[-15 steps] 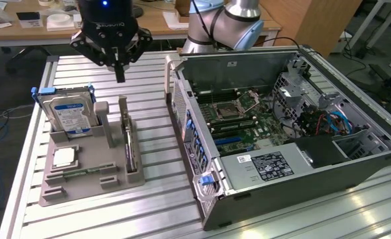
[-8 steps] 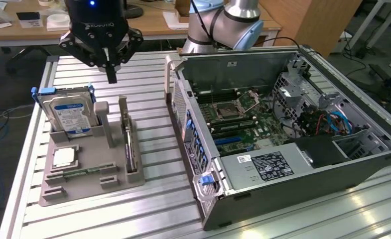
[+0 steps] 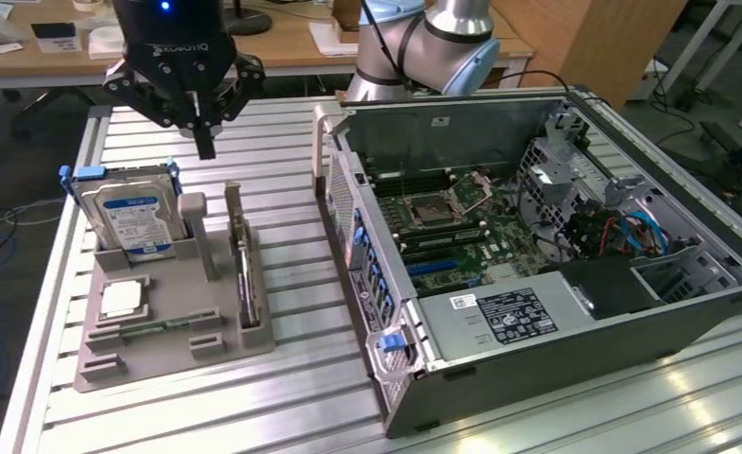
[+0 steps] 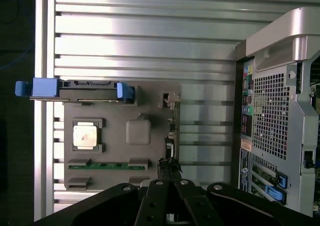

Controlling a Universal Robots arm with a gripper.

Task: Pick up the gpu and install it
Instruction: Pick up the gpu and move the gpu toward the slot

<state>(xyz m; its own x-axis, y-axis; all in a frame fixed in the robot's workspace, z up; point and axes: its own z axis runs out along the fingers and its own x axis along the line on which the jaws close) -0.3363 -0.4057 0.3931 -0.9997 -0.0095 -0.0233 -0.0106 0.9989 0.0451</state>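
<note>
Gray holder [image 3: 156, 364] sits nearest, on the left. Your claw [image 3: 205, 144] hangs above it, pinched shut and empty. The gpu [image 3: 245, 270] stands on edge in the holder's right slot, with the open case [image 3: 573, 364] further right. I'd square up over its top edge and open wide.

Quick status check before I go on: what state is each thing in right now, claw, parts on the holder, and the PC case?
claw: shut, empty, above the holder.
gpu: standing on edge in its holder slot, not picked up.
hard drive: upright in the holder, blue rails on.
processor: lying flat in its recess.
memory stick: standing on its long edge in its slot.
PC case: on its side, panel off, motherboard exposed.
</note>
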